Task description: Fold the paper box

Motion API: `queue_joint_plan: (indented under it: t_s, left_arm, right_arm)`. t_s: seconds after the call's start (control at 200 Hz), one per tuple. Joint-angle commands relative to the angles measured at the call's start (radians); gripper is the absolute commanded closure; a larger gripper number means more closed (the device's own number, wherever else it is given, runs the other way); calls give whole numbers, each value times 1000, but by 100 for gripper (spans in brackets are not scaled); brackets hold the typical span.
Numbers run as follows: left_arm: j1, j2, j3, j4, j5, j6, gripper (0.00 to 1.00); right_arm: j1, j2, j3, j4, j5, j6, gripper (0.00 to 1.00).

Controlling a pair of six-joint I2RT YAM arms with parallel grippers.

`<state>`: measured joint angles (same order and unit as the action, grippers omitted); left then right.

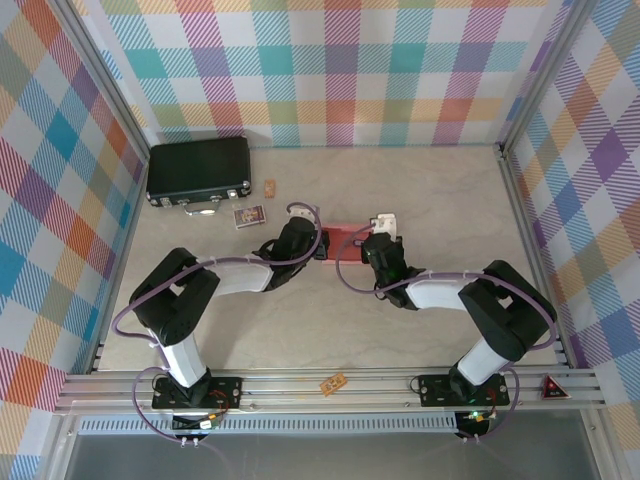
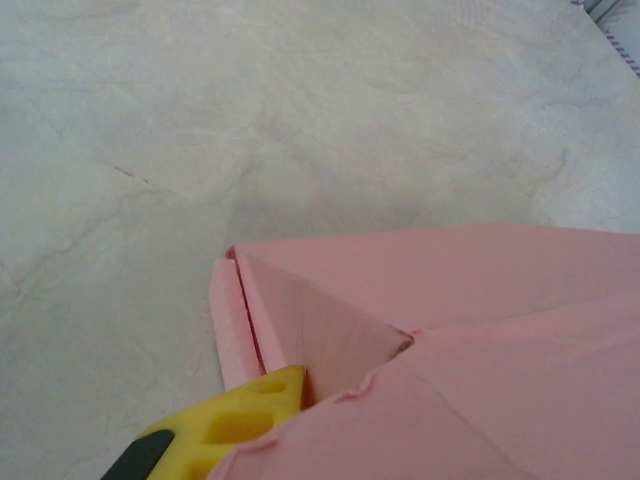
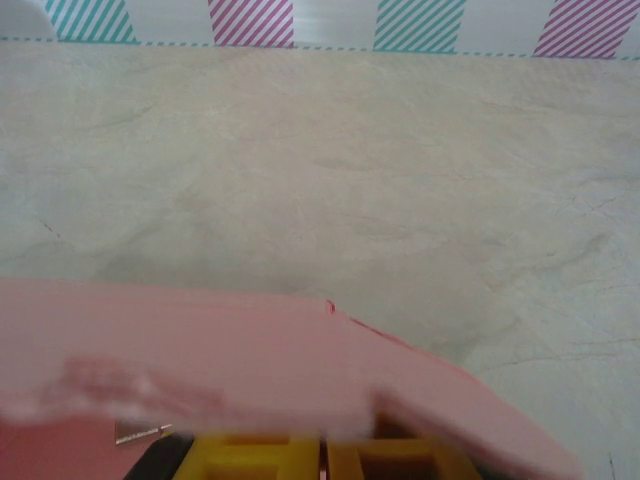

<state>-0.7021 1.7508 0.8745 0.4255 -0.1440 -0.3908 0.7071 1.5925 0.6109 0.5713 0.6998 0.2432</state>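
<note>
Seen from above, two robot arms reach in from the near edge of a pale, marble-patterned counter [image 1: 420, 190] and meet near its middle. The salmon-pink paper box [image 1: 345, 233] lies between them, partly folded.

The left claw [image 1: 322, 243] is at the box's left end. Its wrist camera shows one yellow finger [image 2: 245, 415] against a raised side flap, where the panels meet at a corner. I cannot tell whether this claw is pinching.

The right claw [image 1: 362, 243] is at the box's right end. Its yellow fingers [image 3: 260, 455] sit just behind a pink panel edge, and their grip is also unclear.

At the far left stands a black case [image 1: 198, 170], with a small card [image 1: 249, 215] just beside it.
</note>
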Motion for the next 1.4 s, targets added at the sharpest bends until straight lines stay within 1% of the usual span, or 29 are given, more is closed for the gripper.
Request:
queue_joint_plan:
  t_s: [0.0, 0.145, 0.26, 0.28, 0.36, 0.75, 0.97, 1.23, 1.395]
  left_arm:
    - [-17, -37, -16, 36, 23, -18, 87]
    - [-21, -46, -32, 33, 22, -20, 86]
    - [-26, -47, -48, 33, 21, -26, 84]
    - [-26, -48, -52, 33, 20, -28, 84]
    - [-31, -51, -67, 38, 20, -33, 84]
    - [-55, -71, -141, 59, -4, -57, 84]
    - [-66, -64, -169, 68, -7, -78, 84]
    - [-78, -63, -180, 69, -13, -85, 83]
    - [-81, -71, -180, 62, -17, -85, 79]
  right_arm:
    - [21, -13, -15, -9, 0, 24, 90]
    - [35, -20, -24, -17, 3, 33, 90]
    - [45, -22, -37, -25, 2, 46, 90]
    - [48, -23, -39, -25, 28, 45, 90]
    - [60, -28, -49, -28, 44, 57, 90]
    - [104, -38, -86, -59, 87, 100, 89]
    - [125, -55, -113, -89, 101, 151, 88]
    - [143, -75, -131, -116, 108, 165, 84]
    - [144, -101, -133, -144, 106, 166, 80]
